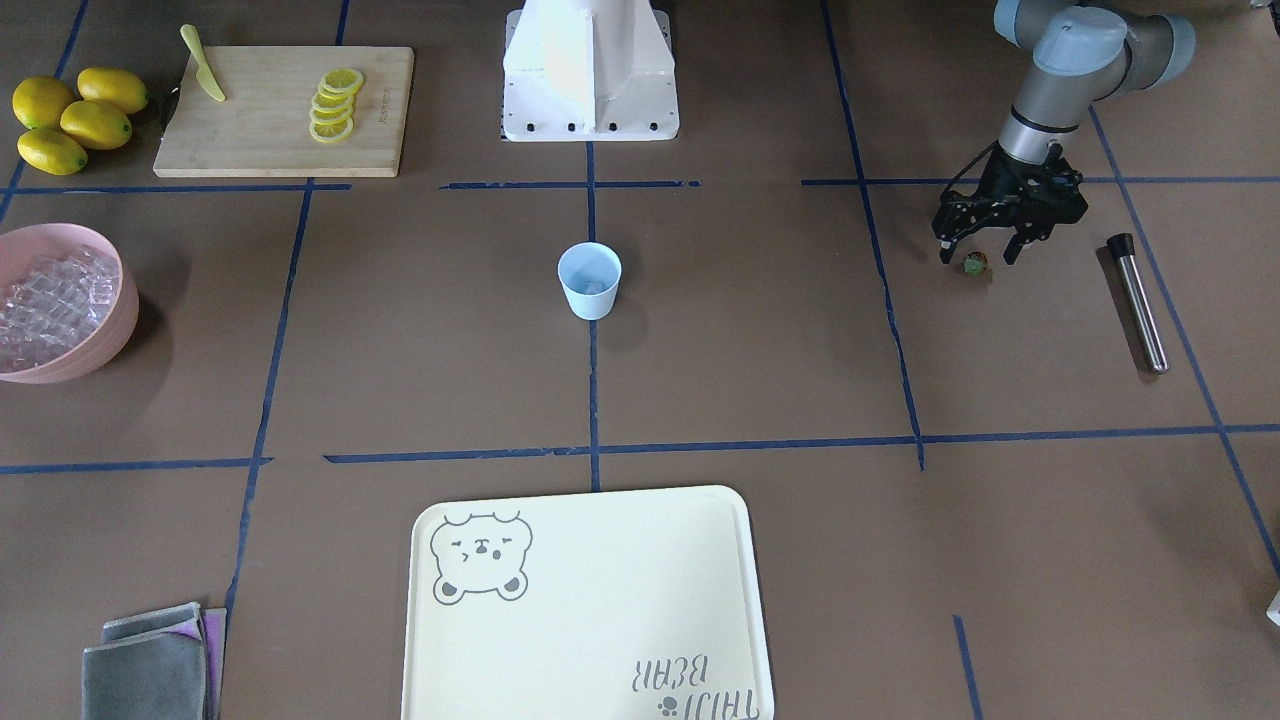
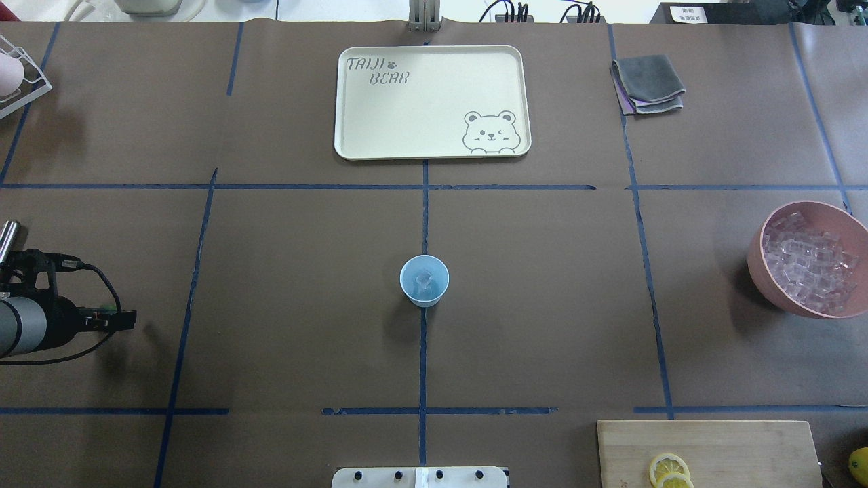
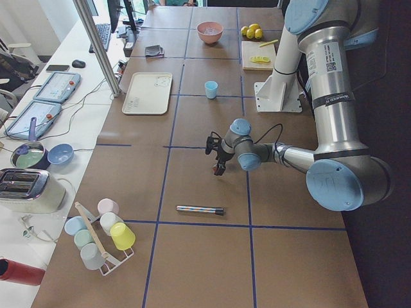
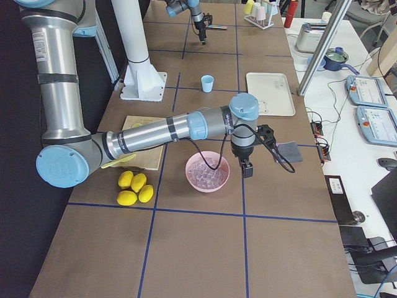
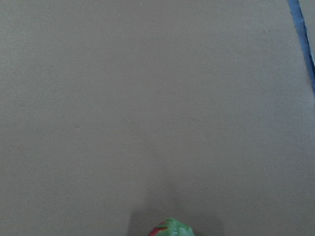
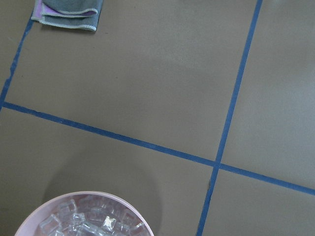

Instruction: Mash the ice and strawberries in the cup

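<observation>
Exterior front-facing view is showing my left gripper [image 1: 979,255] hanging low over the brown paper-covered table [image 1: 760,350], well apart from the small light-blue tapered plastic cup [image 1: 590,300], out on my left of it. Its two black fingers are standing wide apart and gripping nothing. The tiny red strawberry piece with a green leafy top [image 1: 975,264] is lying on the table between the fingertips, and neither finger is appearing to touch it. A few small clear ice cubes [image 2: 424,279] are sitting in the bottom of the cup, which is standing upright. A slim steel rod with a black end [image 1: 1138,305] is lying farther from the cup than the strawberry piece, on that same side. Well apart from the cup on my right, a round pink bowl [image 1: 118,325] is holding a heap of more clear cubes. My right gripper [image 4: 247,167] is hovering on that side too, showing only in the exterior right view, so I cannot tell how far its fingers are parted.
</observation>
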